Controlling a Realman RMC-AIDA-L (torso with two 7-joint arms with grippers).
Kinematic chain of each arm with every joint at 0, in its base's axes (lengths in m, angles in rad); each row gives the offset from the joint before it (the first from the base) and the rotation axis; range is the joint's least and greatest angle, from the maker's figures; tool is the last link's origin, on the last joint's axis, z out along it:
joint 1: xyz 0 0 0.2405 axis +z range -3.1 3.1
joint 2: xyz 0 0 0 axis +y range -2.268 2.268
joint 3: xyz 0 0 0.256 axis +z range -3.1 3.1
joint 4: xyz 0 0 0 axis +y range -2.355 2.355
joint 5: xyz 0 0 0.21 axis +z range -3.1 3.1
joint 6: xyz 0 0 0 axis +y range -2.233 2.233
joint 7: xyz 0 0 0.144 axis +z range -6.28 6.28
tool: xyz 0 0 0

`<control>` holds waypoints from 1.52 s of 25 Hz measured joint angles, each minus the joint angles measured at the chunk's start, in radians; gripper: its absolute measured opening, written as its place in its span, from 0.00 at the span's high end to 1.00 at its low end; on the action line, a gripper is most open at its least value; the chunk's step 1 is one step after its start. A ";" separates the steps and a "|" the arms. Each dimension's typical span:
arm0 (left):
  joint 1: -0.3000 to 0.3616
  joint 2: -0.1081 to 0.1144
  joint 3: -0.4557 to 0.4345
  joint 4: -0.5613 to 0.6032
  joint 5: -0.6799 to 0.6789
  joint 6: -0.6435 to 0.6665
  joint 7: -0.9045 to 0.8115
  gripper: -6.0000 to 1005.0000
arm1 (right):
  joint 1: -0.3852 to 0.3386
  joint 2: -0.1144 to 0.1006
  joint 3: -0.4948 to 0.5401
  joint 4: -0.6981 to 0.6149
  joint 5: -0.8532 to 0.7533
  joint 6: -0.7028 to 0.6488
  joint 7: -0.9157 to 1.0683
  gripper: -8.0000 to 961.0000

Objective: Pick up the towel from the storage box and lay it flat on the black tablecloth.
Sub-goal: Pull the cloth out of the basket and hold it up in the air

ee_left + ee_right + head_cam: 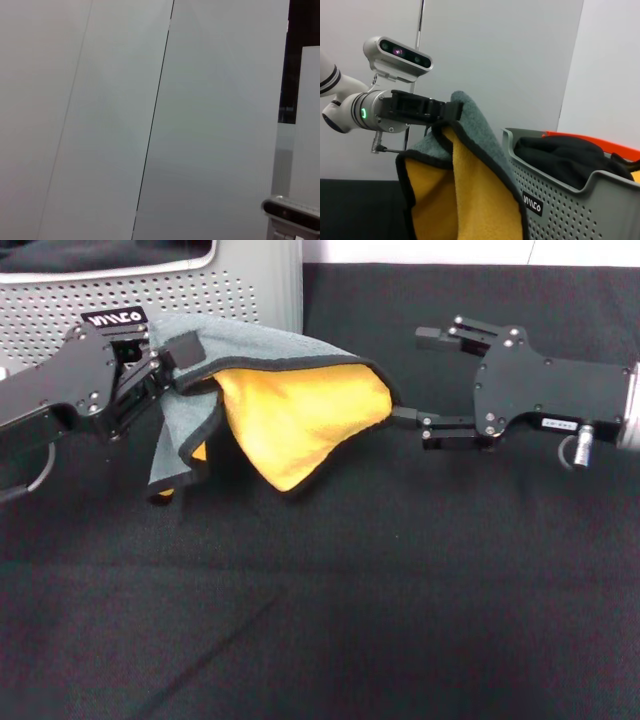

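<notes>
Pale grey-white wall panels [100,120] fill the background, smooth and evenly lit, split by a thin dark vertical seam [152,130]. A second plain white panel [607,70] stands at an angle beside a wider grey one. A narrow dark gap [292,65] shows between panels at one edge.

A towel [290,405] — grey on its outer face, bright yellow-orange underneath, edged in thin black — hangs between two black hands. Behind the left hand [165,360] stands a light grey storage box [255,290], walls dotted with small holes, bearing a black label with white lettering. Below lies a plain matte black tablecloth [400,590].
</notes>
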 joint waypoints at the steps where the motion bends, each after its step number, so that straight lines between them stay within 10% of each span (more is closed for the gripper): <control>1: -0.002 0.000 0.000 0.000 0.000 0.000 0.000 0.94 | 0.009 0.000 0.001 0.013 0.000 -0.001 -0.004 0.11; 10: -0.006 -0.002 0.000 -0.001 0.002 0.000 0.000 0.94 | 0.060 0.002 -0.002 0.098 0.012 -0.035 -0.027 0.15; 21: -0.006 -0.004 0.000 0.003 0.002 0.000 0.010 0.94 | 0.081 0.002 -0.014 0.144 0.029 -0.042 -0.029 0.49; 38: -0.010 -0.013 0.000 0.004 0.002 0.000 0.014 0.94 | 0.114 0.002 -0.066 0.178 0.042 -0.071 -0.024 0.56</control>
